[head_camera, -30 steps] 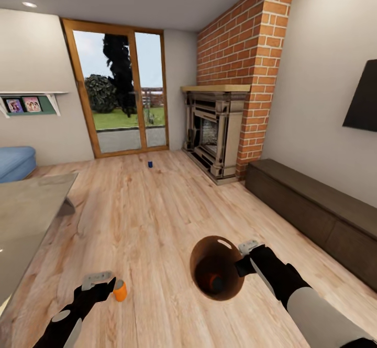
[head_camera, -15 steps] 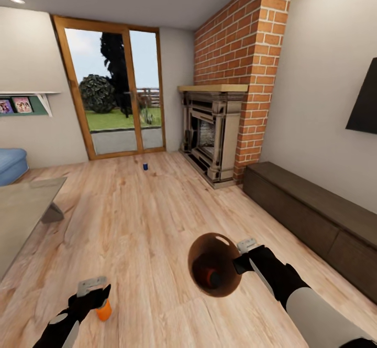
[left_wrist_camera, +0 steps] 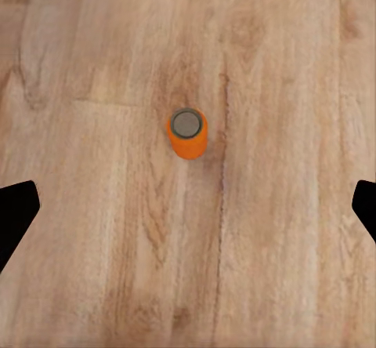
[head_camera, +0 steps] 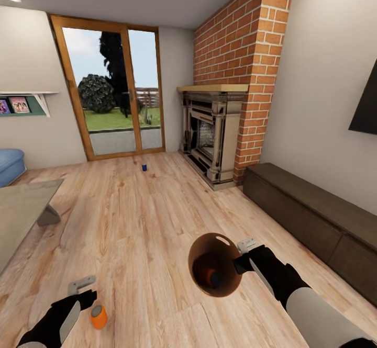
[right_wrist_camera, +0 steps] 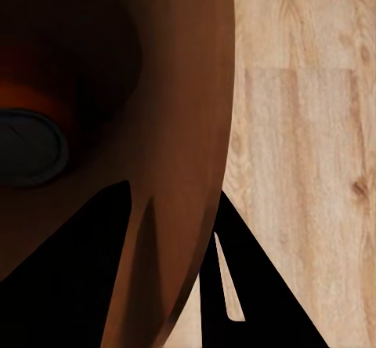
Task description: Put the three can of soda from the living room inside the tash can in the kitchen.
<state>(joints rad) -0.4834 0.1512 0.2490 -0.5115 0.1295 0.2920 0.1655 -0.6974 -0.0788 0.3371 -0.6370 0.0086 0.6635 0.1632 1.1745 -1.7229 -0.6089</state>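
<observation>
**A:** Since the left gripper (left_wrist_camera: 188, 207) is empty, status: its fingers are spread wide, black tips at both edges of the left wrist view, bare wood floor (left_wrist_camera: 274, 285) between them. Orange can (head_camera: 98, 316) stands upright on the planks, long axis vertical, grey top facing up, just beside the fingers at about 4 o'clock of them in the head view.

**B:** Touching?

**A:** No, clear gap. From the wrist camera the orange can sits ahead of the fingertips, near the midline between the two tips. Left arm is by far the nearer; right one is busy.

**B:** Busy how?

**A:** Right gripper (head_camera: 244, 256) is clamped on the rim of the trash can (head_camera: 230, 285), one finger inside the wall, one outside. Bin hangs above the floor at 2 o'clock from the orange can, mouth tipped toward the head camera. One can (head_camera: 211, 278) already lies in the bottom.

**B:** Third?

**A:** Dark blue can (head_camera: 144, 167), upright on the floor, well apart at 12 o'clock, near the glass door (head_camera: 112, 102). Fireplace (head_camera: 212, 133) and brick chimney (head_camera: 238, 55) at 1 o'clock, low bench (head_camera: 314, 217) at 2.

**B:** Next move?

**A:** My guess: drop the left fingers straight down astride the orange can and close on its side. Upright, so approach from above looks fine.
</observation>
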